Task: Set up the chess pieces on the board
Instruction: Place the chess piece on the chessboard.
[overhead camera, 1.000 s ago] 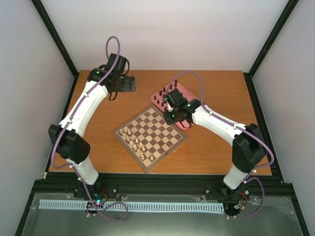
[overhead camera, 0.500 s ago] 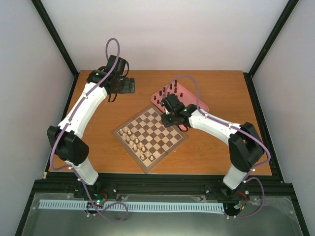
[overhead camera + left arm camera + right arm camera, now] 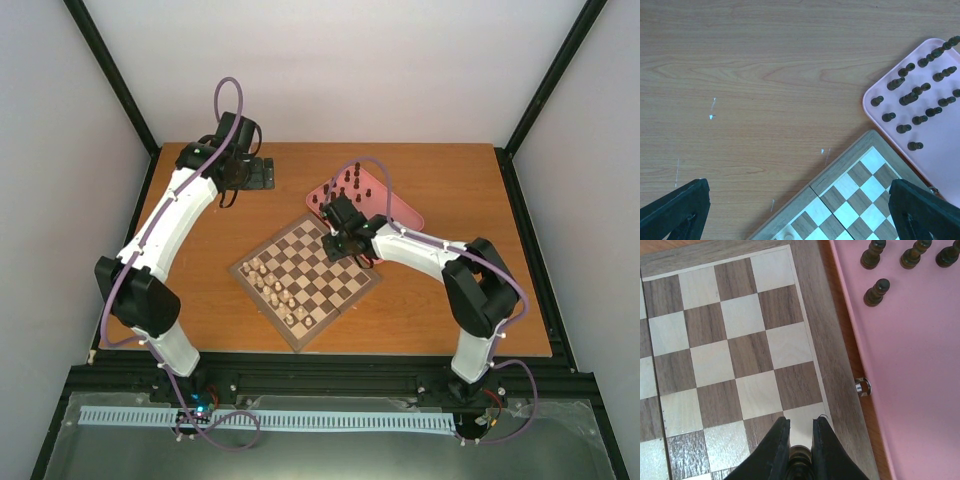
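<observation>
Now the right gripper (image 3: 800,437), clamped on one dark chess piece (image 3: 800,457), has swung off the pink tray (image 3: 920,370) beside the board (image 3: 812,315) to an edge square of it, so setting it down looks next, with the other dark chess pieces (image 3: 876,291) waiting off-board.

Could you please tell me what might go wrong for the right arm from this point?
The right gripper pinches a dark chessman above a board square beside the border; released off-centre, it may tip or straddle the line. Returning to the pink tray, it could knock the standing chessmen there.
</observation>
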`<state>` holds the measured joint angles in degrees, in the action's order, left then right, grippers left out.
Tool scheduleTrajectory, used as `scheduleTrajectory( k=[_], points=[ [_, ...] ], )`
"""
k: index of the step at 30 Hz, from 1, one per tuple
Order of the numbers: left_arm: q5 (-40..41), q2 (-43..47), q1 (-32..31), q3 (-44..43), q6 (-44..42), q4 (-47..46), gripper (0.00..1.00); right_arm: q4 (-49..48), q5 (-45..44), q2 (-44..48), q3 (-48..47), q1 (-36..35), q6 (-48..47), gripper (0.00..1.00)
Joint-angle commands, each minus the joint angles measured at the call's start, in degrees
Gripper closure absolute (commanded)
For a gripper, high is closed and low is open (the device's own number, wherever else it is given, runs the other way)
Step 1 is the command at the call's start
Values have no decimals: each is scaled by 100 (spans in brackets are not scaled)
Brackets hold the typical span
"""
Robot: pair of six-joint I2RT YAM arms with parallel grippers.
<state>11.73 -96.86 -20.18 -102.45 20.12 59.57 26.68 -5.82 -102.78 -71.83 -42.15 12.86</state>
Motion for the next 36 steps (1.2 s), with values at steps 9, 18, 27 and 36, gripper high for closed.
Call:
scheduleTrajectory(
  k=[9, 18, 27, 36],
  points=[
    [-33, 141, 23, 33, -101, -111, 0, -302, -185, -310, -183, -13, -121, 97],
    [-30, 85, 23, 33, -109, -115, 0, -295, -182, -453, -256, -4, -155, 97],
    [-22, 105, 23, 102, -101, -113, 0, -374, -164, -488, -206, 5, -155, 97],
    [-31, 125, 23, 120, -80, -115, 0, -335, -209, -572, -248, 14, -170, 93]
  ],
)
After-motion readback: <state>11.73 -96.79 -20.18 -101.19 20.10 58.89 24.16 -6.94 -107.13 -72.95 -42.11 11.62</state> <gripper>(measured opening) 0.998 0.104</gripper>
